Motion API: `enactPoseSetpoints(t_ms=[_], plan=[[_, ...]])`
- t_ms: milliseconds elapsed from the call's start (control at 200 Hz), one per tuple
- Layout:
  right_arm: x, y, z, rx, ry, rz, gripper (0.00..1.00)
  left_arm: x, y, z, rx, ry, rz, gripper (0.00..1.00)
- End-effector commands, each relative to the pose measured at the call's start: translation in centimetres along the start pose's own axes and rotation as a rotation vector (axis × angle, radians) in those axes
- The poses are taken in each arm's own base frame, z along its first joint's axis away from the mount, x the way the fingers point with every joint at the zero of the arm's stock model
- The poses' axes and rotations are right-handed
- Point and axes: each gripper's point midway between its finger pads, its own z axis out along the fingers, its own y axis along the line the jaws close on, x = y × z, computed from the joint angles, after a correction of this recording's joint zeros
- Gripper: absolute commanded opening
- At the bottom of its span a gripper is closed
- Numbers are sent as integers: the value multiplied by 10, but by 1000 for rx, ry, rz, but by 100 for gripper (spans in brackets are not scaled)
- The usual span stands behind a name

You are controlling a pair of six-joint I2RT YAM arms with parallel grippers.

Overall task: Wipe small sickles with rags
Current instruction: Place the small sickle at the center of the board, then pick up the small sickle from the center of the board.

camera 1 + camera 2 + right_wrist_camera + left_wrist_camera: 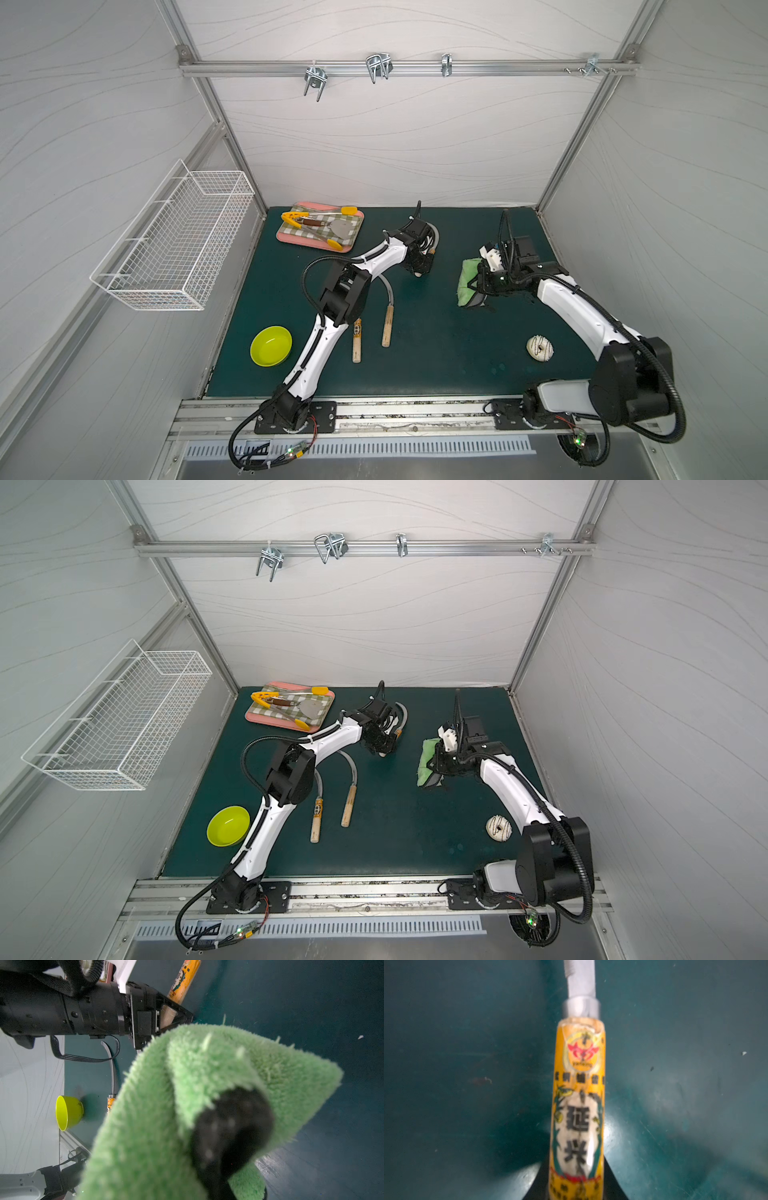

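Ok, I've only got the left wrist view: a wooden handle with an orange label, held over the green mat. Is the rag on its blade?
Observer: No. The light-green microfibre rag is apart from that small sickle, clamped in the right claw.
Operator: Where on the handle is my left claw gripping?
Observer: At the butt end. The right wrist view shows the left claw shut around it.
Operator: Any other sickles?
Observer: Two, lying side by side on the dark green mat: a labelled sickle and a plain-handled sickle.
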Motion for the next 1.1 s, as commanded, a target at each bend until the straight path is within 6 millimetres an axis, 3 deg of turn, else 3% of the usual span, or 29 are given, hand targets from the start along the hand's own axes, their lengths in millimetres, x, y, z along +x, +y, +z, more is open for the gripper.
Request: enactPoseSetpoints(t_ms=[0,205,400,555,655,805,905,1096], plan=[[1,1,0,-14,-1,-19,13,-4,2,1,-25,-1,33,18],[2,1,-2,-12,-2,-18,14,-6,0,-1,-13,-7,40,32],[3,1,-4,-9,-4,-22,15,-12,-2,-15,-18,-31,50,35],[6,0,-3,-9,2,-22,15,-10,-5,-43,-35,-62,53,36],[6,0,-3,-7,2,-28,15,-6,-9,-74,-53,-125,48,37],[6,0,-5,-3,0,-28,16,30,-17,-114,-93,-183,46,38],[6,-1,-6,3,-1,-28,16,65,-22,-135,-139,-177,36,39],[9,-3,-4,12,9,-30,16,144,-13,-144,-214,-99,-53,39]])
